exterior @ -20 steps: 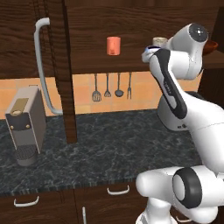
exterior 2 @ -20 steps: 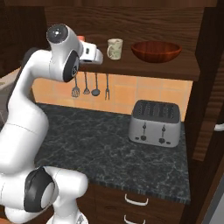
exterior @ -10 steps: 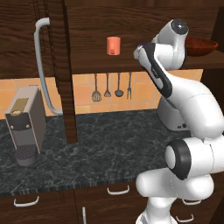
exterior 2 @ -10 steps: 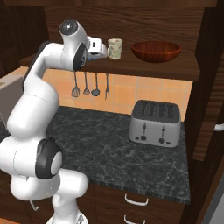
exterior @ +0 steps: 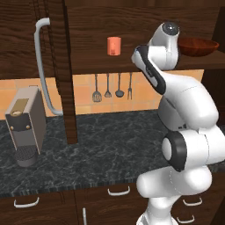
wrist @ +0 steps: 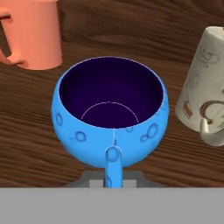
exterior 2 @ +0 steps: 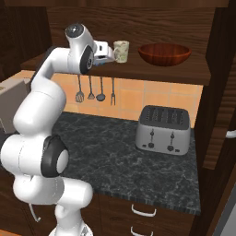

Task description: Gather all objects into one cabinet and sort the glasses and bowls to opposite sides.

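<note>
1. The blue mug (wrist: 111, 116) sits dead centre in my hand view, glossy bright blue with a dark purple inside, its mouth turned toward the camera.
2. It has a small blue handle pointing down toward the bottom of that view, right where the fingers would rise. The fingertips themselves I cannot make out; the handle and a grey part cover that spot.
3. I read the gripper (exterior 2: 107, 51) as closed down narrow, and the handle lies just where the jaws meet, so I take it as pinched on the blue mug's handle.
4. In the hand view the mug has the wooden shelf board behind it. Whether it rests on the board or hangs just clear I cannot tell.
5. The salmon-orange cup (wrist: 31, 33) stands to the upper left of the mug in my hand view, apart from it; I also see it on the shelf in the left base view (exterior: 114, 45).
6. The beige cup (wrist: 205, 94) is at the mug's right, near but not touching, its printed side and handle facing me. In the right base view (exterior 2: 121, 51) it stands just beside the gripper.
7. The reddish-brown bowl (exterior 2: 164, 54) sits on the same shelf of the cabinet (exterior 2: 138, 71), further right, well apart from the hand.
8. The cabinet door (exterior: 66, 74) stands open with its grey bar handle (exterior: 43, 66) facing me.
</note>
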Robot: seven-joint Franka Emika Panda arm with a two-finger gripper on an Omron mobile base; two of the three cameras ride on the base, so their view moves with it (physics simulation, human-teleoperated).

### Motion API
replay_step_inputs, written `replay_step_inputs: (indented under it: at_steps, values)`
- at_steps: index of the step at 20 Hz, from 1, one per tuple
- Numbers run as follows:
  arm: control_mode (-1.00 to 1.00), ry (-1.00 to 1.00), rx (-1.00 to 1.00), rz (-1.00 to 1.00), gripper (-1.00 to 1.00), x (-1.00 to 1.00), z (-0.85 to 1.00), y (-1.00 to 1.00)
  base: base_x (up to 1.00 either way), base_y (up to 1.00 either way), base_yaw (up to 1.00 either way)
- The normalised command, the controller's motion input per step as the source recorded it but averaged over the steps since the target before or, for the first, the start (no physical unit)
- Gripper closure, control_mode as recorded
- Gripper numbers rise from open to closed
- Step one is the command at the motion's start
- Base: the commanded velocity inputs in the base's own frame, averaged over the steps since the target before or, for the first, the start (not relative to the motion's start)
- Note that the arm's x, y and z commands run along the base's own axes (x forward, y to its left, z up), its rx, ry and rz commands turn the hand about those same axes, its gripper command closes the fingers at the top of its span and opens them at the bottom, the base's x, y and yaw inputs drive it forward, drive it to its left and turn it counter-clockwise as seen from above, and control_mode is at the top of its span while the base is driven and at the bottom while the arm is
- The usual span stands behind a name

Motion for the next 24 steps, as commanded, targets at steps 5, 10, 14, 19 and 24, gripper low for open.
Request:
replay_step_inputs:
  at_steps: [5, 10, 14, 19, 24]
  values:
    - [-1.00, -0.05, 0.00, 0.00, 1.00, 0.26, -0.03, 0.13, 0.00, 0.00, 0.00]
    - [-1.00, -0.01, -0.01, 0.00, 1.00, 0.29, -0.04, 0.21, 0.00, 0.00, 0.00]
    - [-1.00, -0.01, -0.02, 0.00, -1.00, 0.38, -0.16, 0.25, 0.00, 0.00, 0.00]
    - [-1.00, 0.00, 0.00, 0.00, -1.00, 0.11, -0.12, -0.04, 0.00, 0.00, 0.00]
    - [-1.00, 0.00, 0.00, 0.00, -1.00, 0.00, -0.08, -0.14, 0.00, 0.00, 0.00]
